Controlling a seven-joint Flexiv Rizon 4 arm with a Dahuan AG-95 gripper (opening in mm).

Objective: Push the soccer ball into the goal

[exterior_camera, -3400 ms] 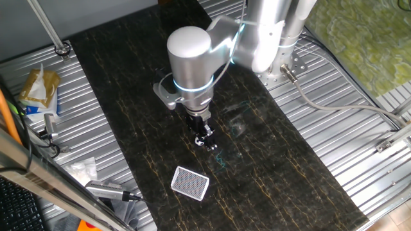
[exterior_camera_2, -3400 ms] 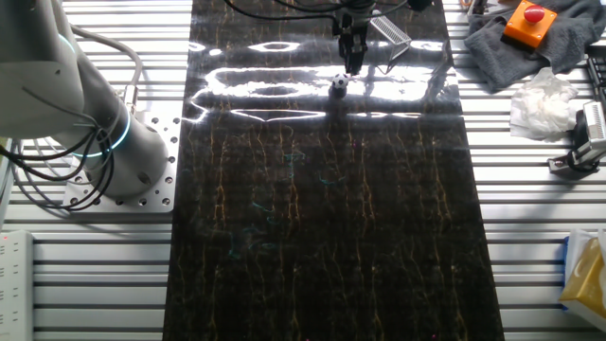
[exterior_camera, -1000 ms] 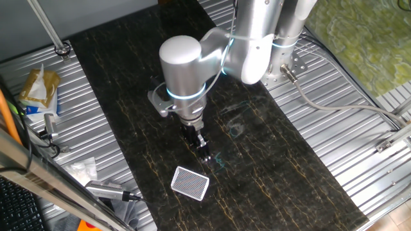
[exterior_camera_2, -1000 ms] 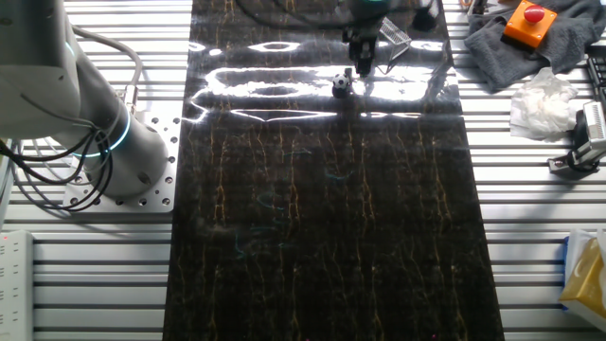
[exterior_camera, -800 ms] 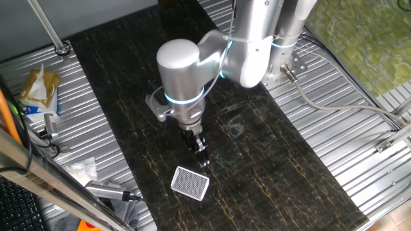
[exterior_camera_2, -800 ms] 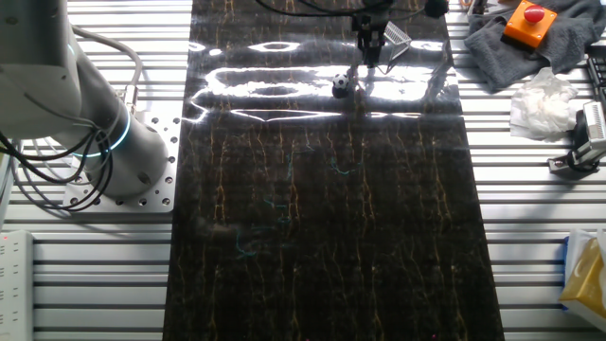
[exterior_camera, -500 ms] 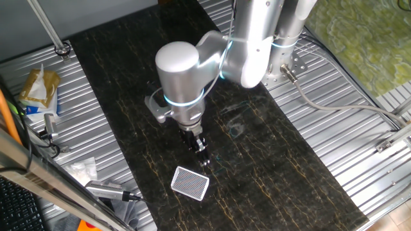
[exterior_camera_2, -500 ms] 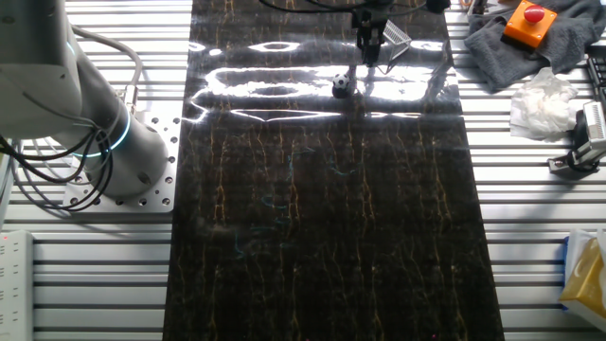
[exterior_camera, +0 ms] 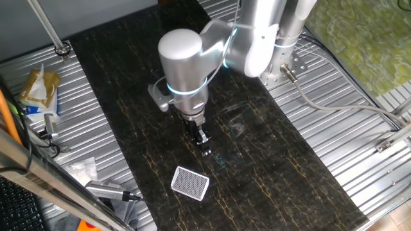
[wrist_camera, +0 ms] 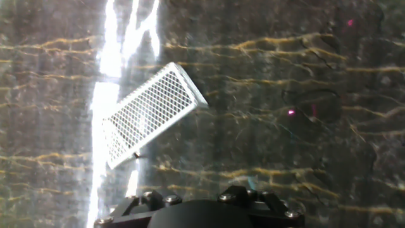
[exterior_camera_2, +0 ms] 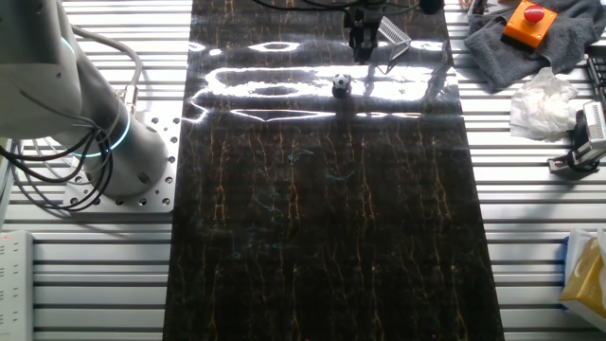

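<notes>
Jaws cannot be judged as spread or pressed together: the gripper (exterior_camera: 205, 149) shows only as a dark cluster pointing down at the black marbled mat (exterior_camera: 128, 83), and the hand view shows just the base of it. In the other fixed view the soccer ball (exterior_camera_2: 341, 84) sits on the mat, just short of the gripper (exterior_camera_2: 362, 43) and apart from it. Right of the ball, the goal (exterior_camera_2: 391, 32) lies by the gripper; in the first fixed view the goal (exterior_camera: 191, 183) stands up, near the fingers.
</notes>
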